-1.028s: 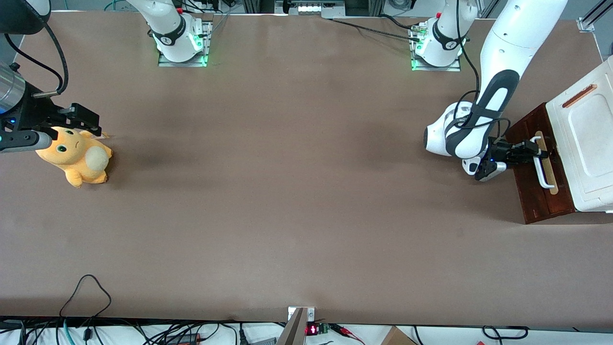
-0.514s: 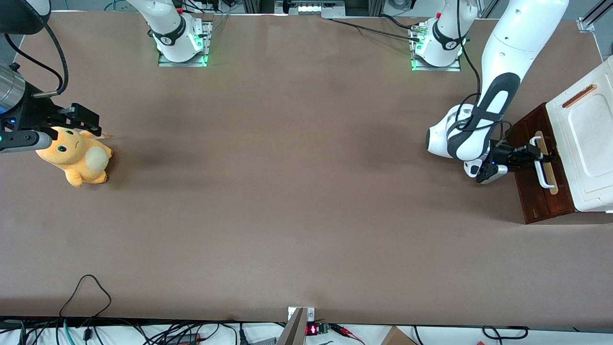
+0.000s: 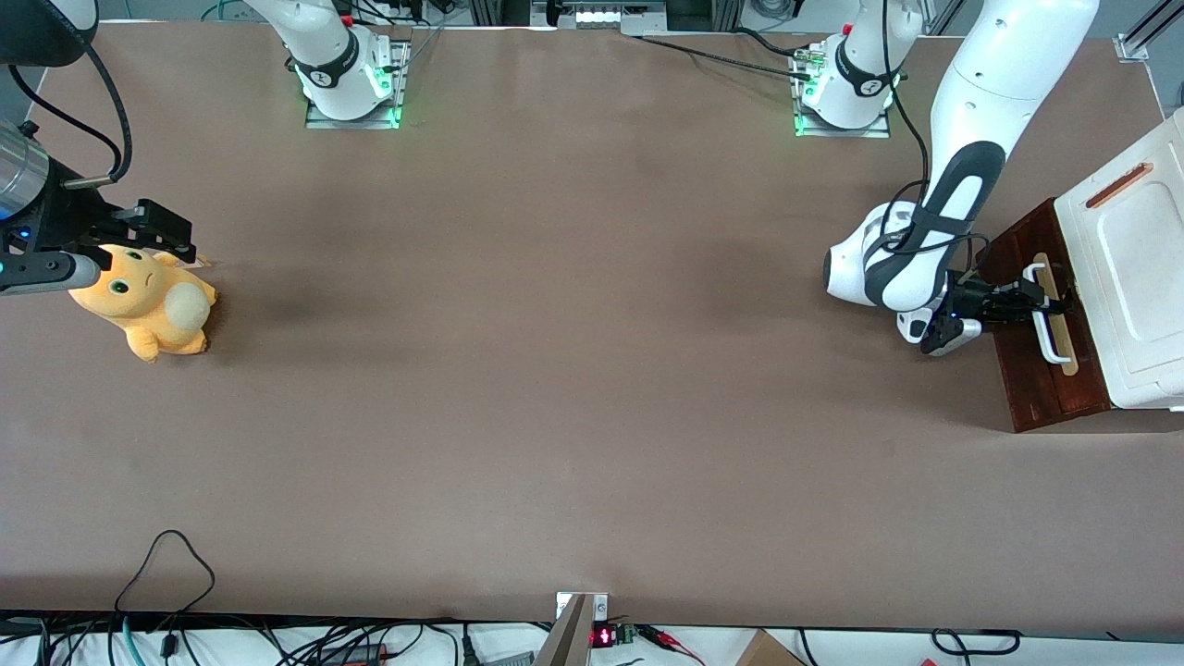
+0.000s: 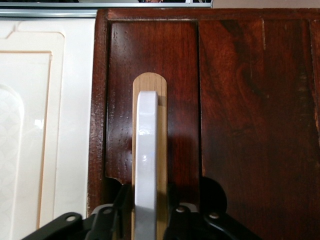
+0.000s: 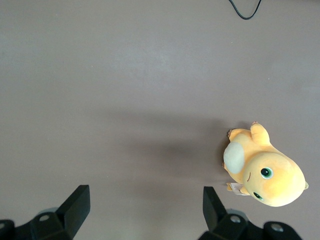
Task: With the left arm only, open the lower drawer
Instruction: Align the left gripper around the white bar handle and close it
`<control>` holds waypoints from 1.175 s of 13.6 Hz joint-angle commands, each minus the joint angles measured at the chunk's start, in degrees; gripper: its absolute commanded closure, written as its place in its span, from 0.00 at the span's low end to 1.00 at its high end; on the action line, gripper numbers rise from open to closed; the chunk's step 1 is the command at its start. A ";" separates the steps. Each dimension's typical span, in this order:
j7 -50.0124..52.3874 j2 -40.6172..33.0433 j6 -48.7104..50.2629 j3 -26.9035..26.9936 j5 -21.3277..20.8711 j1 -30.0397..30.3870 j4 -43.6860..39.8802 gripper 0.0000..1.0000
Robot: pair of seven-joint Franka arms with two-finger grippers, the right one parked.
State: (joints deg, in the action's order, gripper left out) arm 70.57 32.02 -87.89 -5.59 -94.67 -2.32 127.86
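The lower drawer's dark reddish-brown front (image 3: 1036, 379) sits at the working arm's end of the table, under the white cabinet top (image 3: 1138, 259). Its white loop handle (image 3: 1051, 340) lies on a pale wood strip. The left arm (image 3: 962, 185) reaches down in front of the drawer. My gripper (image 3: 1054, 302) is at the handle's middle. In the left wrist view the handle (image 4: 146, 150) runs between the two black fingers of my gripper (image 4: 150, 205). The fingers straddle it, open, with pale wood showing beside the handle. The drawer front (image 4: 240, 125) fills the middle and right of that view.
The copper-coloured slot (image 3: 1119, 185) is on the cabinet top (image 4: 30, 125). A yellow plush toy (image 3: 148, 310) lies toward the parked arm's end, also in the right wrist view (image 5: 265, 175). The arm bases (image 3: 842, 92) stand at the table's edge farthest from the front camera.
My gripper has moved a little closer to the drawer front, so its fingers now reach around the handle. The drawer has not visibly moved.
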 commanded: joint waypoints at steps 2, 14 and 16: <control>1.41 0.59 -0.44 0.58 -0.87 -0.14 -0.77 0.76; 1.50 0.24 -0.44 0.23 -0.78 -0.49 -0.68 1.00; 1.06 0.06 -0.44 -0.21 -0.69 -0.84 -0.68 1.00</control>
State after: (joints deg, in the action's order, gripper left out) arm 71.15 32.06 -87.85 -5.62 -94.67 -2.40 127.80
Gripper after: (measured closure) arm 0.819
